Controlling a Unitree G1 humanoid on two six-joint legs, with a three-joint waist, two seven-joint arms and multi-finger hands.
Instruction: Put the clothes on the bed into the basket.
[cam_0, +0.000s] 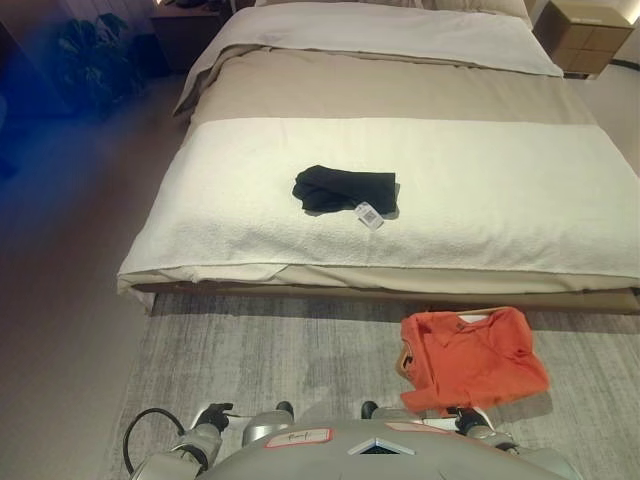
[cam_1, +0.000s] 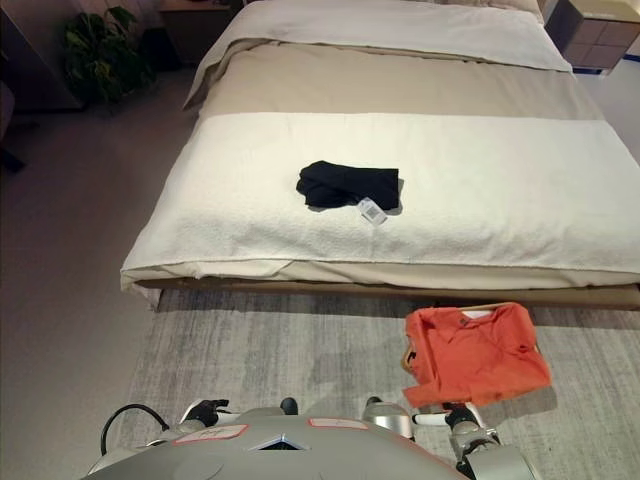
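A folded black garment lies on the bed; an orange shirt covers the basket. Both robot hands are open.

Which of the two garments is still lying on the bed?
The folded black garment with a white tag, on the bed's white blanket; the orange shirt lies over the basket on the floor.

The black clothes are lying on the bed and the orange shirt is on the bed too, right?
Not quite. The folded black clothes do lie on the white bed cover, but the orange shirt isn't on the bed: the left eye view shows it down on the floor side, draped over the basket on the grey rug.
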